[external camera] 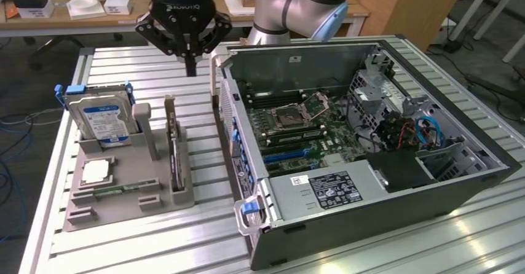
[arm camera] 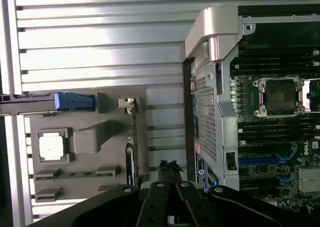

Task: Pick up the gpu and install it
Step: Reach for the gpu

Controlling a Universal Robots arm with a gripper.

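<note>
From the exterior view, the tool (external camera: 191, 69) hangs high over the counter (external camera: 131, 71), near its far edge. Its fingers are pressed tight together and hold nothing. The gpu (external camera: 172, 142) stands on its thin edge in the grey holder (external camera: 123, 200), on the side next to the case (external camera: 328, 237). The holder sits by the counter's edge on the exterior view's left. The gpu is lower than the tool, nearer the front edge, and well apart from it.

From the wrist view, the gpu (arm camera: 131, 149) looks like a thin dark line with a silver bracket (arm camera: 127, 104) at one end. The tool (arm camera: 170, 168) is not over the card. Its tips sit over the bare strip of counter (arm camera: 100, 37) between the holder (arm camera: 90, 139) and the case (arm camera: 210, 112).

I think a tool shut this tight cannot take the card. If it went down like this, it could bump the top edge and tip the card. The case wall is close too, so a sideways slip could knock it.
</note>
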